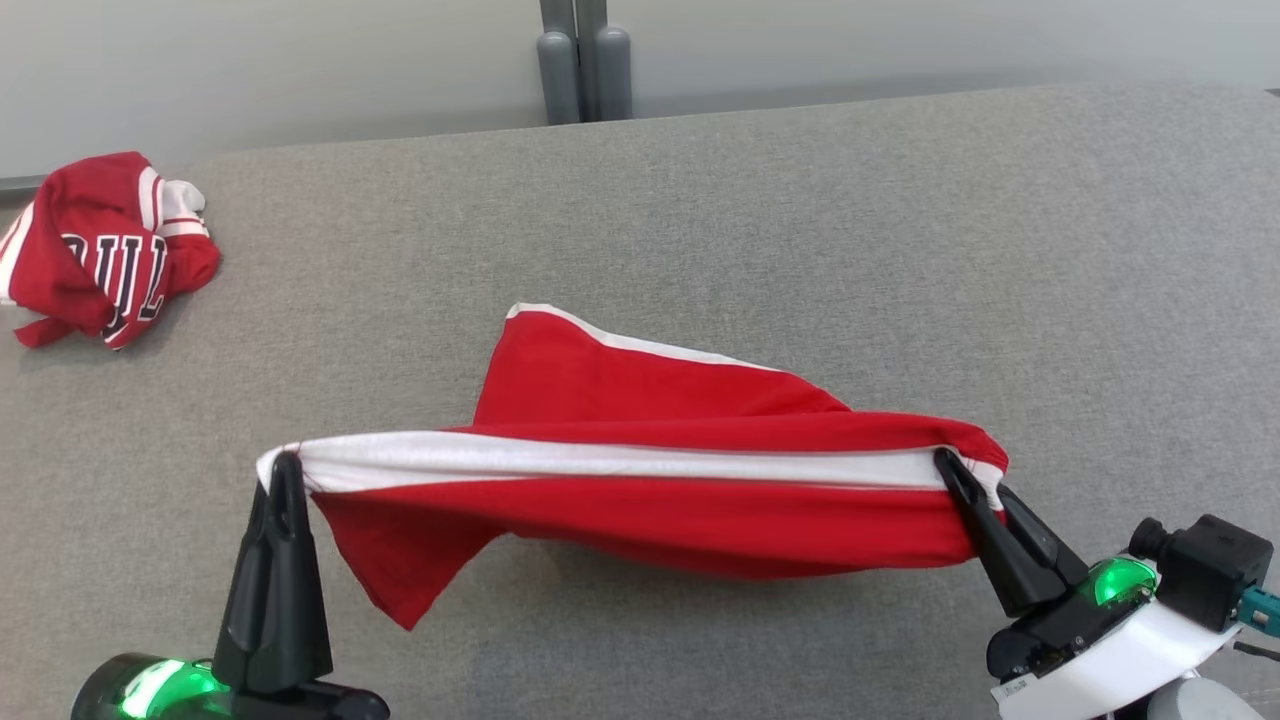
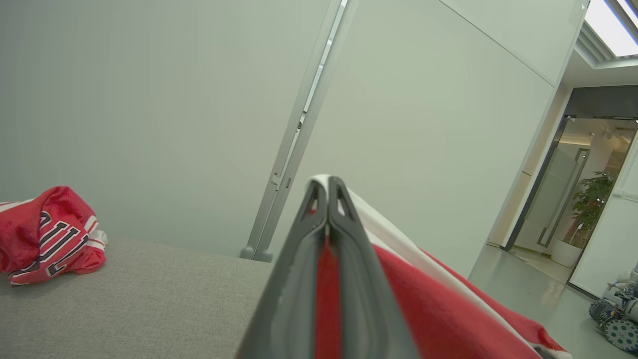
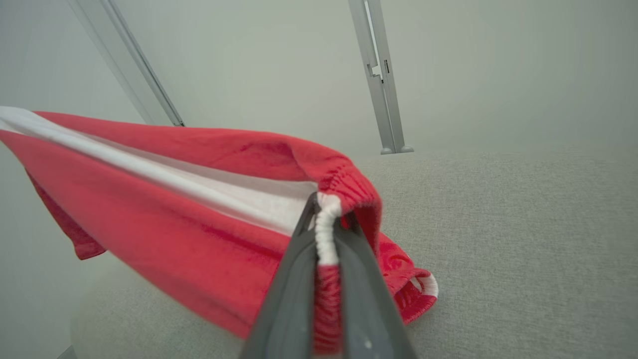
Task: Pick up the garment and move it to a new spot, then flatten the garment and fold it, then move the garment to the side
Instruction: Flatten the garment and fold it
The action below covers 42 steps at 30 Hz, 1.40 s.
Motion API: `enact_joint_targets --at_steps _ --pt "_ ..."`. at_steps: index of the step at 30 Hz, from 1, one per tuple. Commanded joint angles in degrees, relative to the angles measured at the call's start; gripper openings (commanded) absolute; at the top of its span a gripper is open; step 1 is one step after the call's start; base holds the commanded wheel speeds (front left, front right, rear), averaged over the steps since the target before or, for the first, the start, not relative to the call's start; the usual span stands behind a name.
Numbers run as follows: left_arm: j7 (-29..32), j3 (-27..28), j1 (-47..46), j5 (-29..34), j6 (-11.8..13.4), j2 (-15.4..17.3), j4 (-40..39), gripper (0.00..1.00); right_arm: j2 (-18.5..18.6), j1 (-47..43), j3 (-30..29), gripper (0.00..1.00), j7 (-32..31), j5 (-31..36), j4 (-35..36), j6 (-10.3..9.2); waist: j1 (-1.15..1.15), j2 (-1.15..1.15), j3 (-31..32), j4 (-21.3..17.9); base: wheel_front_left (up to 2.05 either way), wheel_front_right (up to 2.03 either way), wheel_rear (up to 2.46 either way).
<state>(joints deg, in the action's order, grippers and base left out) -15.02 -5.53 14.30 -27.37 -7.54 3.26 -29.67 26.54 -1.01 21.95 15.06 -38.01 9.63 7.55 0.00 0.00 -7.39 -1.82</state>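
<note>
Grey cloth covers the worktop (image 1: pixel 760 200). I have the red garment (image 1: pixel 640 520) stretched over its near middle, long axis running left to right. My left fingers (image 1: pixel 272 570) and right fingers (image 1: pixel 1000 550) are each clamped on one end of its white band. Neither arm is nearer, so I judge laying it flat needs both lowering together.

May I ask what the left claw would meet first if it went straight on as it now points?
Beyond the red garment edge pinched in the left claw, the way looks free over the grey surface until the pale wall, probably just right of the metal post; depth is uncertain.
</note>
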Motion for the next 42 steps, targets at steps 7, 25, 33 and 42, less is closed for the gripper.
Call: enact_joint_targets --at_steps 7,25,33,42 --pt "-0.22 -0.97 -2.96 -1.81 0.18 1.38 8.42 0.0 -0.31 0.41 1.78 0.0 -0.51 -1.33 -6.83 -0.12 0.0 0.0 -1.5 -1.59 0.0 0.0 0.0" --pt "-0.21 -4.75 -36.46 -1.63 0.19 7.53 47.35 0.0 -10.75 15.48 -0.35 0.0 0.07 2.32 -24.68 -0.12 0.0 0.0 -10.69 -5.52 0.0 0.0 0.0" --pt "-0.21 -5.13 -47.97 -1.39 0.19 7.64 64.53 0.0 -15.54 24.25 1.46 0.18 0.17 2.75 -33.54 -0.12 0.0 0.0 -15.3 -7.55 0.0 0.0 0.0" --pt "-0.2 -3.81 -49.69 -0.78 0.18 5.69 67.97 1.0 -15.91 25.16 1.3 1.0 0.16 3.16 -34.89 -0.11 0.0 0.0 -14.7 -6.86 0.0 0.0 0.0"
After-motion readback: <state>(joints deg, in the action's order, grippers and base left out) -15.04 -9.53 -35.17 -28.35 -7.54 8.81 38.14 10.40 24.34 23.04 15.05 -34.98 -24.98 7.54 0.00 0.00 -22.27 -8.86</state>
